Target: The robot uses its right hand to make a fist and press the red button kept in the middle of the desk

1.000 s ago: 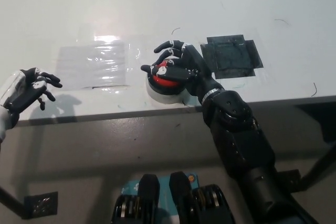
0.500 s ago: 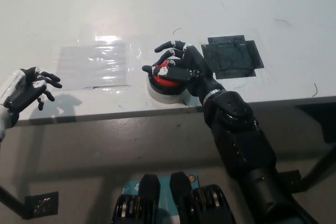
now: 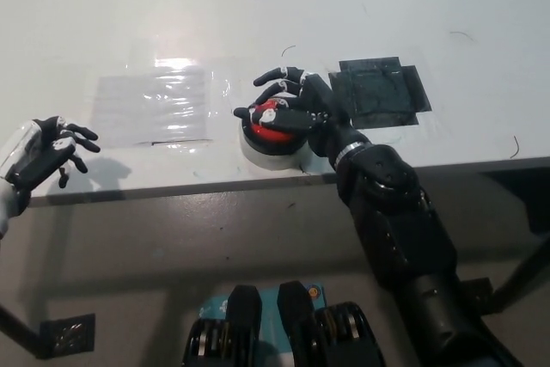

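Red plastic shows between the curled fingers of the black right hand [image 3: 292, 109], which sits over the red button [image 3: 268, 124] near the front edge of the white desk [image 3: 258, 23]. The hand holds nothing, and its fingers are bent but not drawn tight, so the fist looks only half made. A press from here could land on fingertips rather than knuckles and slide off the button's dome toward the dark taped patch [image 3: 378, 92] just right of it. The button's pale base could also skid toward the desk edge. Well left of the button, the black left hand [image 3: 43, 156] rests with fingers spread, empty.
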You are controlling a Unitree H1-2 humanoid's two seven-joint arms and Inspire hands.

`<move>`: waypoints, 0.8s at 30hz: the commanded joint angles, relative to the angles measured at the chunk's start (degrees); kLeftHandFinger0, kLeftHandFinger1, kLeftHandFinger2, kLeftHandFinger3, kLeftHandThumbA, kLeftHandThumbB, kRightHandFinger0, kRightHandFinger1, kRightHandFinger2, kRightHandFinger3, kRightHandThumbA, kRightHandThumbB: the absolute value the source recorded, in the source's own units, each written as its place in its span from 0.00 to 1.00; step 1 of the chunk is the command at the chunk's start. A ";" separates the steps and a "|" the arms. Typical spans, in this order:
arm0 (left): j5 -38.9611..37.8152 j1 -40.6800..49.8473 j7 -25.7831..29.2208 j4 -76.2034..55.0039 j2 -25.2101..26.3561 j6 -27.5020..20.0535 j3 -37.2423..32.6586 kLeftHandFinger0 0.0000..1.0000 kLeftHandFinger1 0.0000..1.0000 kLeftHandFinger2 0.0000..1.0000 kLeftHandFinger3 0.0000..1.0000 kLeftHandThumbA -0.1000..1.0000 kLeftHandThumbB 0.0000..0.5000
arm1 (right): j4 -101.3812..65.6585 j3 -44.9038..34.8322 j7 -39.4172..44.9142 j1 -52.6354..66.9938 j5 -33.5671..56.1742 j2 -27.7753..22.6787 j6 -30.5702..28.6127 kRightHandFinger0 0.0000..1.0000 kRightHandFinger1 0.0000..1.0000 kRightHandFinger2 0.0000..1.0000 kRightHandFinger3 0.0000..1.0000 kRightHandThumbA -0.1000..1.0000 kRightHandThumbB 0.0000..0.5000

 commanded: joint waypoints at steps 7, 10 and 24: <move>-0.30 0.55 -0.01 -1.38 1.01 -1.08 1.03 0.18 0.31 0.45 0.58 0.54 0.00 | -14.43 -4.52 0.38 -7.62 3.47 -4.58 9.01 0.00 0.01 0.34 0.40 1.00 0.46; -0.31 0.98 0.00 -1.39 1.11 -0.93 1.13 0.20 0.33 0.46 0.59 0.54 0.00 | -16.67 -5.42 0.59 -7.88 3.89 -5.96 9.40 0.00 0.03 0.36 0.41 1.00 0.45; -0.32 1.73 0.14 -1.72 1.08 -1.13 1.36 0.19 0.32 0.44 0.58 0.55 0.00 | -32.23 -10.08 0.96 -1.24 7.52 -14.00 15.33 0.00 0.09 0.36 0.41 1.00 0.37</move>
